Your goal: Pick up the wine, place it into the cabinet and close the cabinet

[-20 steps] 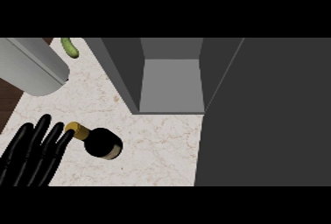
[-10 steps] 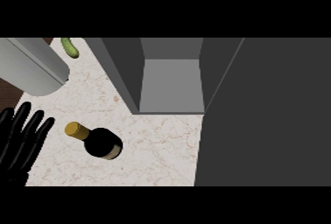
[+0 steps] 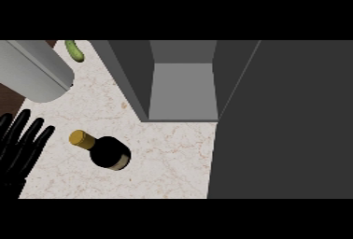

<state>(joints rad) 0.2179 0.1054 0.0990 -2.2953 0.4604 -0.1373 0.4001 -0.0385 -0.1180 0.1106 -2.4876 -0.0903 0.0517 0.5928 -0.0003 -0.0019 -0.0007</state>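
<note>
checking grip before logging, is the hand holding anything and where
Nothing is held. The left hand is open beside the wine bottle, apart from it.

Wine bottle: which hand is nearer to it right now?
Left. The left hand sits at the view's left edge, fingers straight, just left of the wine bottle and not touching it. The right hand does not show in the head view, so its position cannot be judged.
</note>
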